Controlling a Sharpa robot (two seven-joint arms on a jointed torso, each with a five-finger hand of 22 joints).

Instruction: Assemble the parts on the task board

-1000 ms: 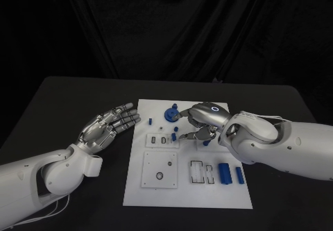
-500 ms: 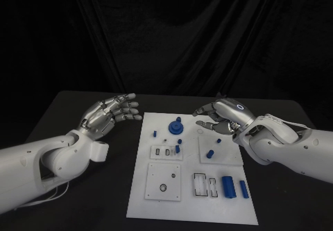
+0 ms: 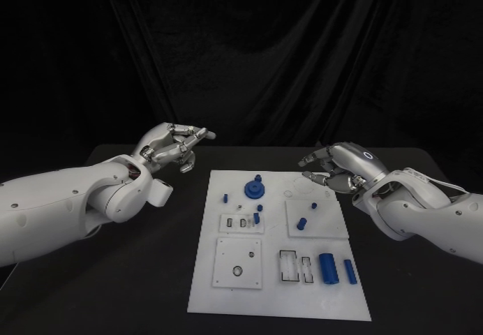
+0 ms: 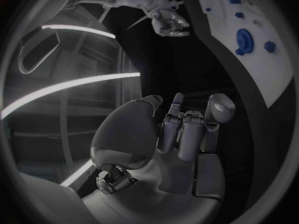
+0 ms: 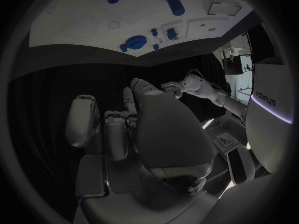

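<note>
Both hands hovering off the task board (image 3: 277, 307)

Left hand (image 3: 173, 148) and right hand (image 3: 337, 167) are curling loosely, holding nothing; the blue parts (image 3: 328, 267) look small, rigid, light — pinching their sides seems best.

task board (image 3: 277, 289) – 1 | robot hands – 2: left (image 3: 173, 148), right (image 3: 339, 167)

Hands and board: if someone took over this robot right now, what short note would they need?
Left hand: holds nothing, fingers curled, raised off the board's far left corner.
Right hand: holds nothing, fingers bent, raised off the far right corner.
Task board: mid-table. Blue gear-like part at the far end, small blue parts mid-board, two blue cylinders lying at the near right.
Done: cannot tell. Left: the cylinders, at least, lie loose.
</note>
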